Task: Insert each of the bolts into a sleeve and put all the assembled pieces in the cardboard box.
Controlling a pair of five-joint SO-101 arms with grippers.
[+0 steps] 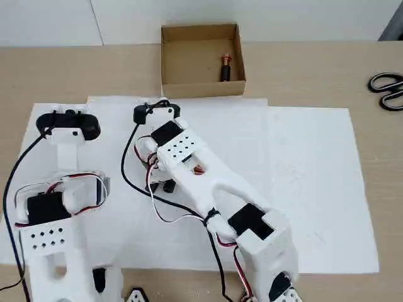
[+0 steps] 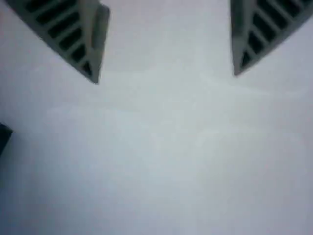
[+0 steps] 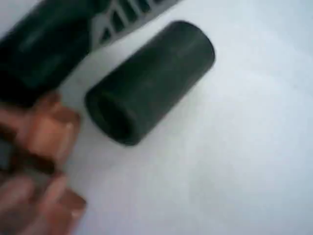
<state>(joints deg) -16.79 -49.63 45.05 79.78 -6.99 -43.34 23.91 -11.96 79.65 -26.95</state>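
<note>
Left gripper (image 2: 165, 76), jaws apart, hangs well short of your cardboard box (image 1: 201, 89); right gripper (image 1: 162, 179), its grip you cannot tell, sits nearer, by black sleeve (image 3: 149, 81) and copper bolt (image 3: 46, 132); one assembled piece (image 1: 225, 68) lies inside.

I am seeing a sleeve (image 3: 151, 81) showing a smooth, matt black skin, rubbery or plastic. A bolt (image 3: 46, 132) is gleaming softly like coppery metal. The paper sheet (image 1: 302, 176) is looking white and matt, the table (image 1: 315, 69) is showing a pale wood-grain finish, and the box (image 1: 201, 89) is showing dull brown cardboard.
</note>
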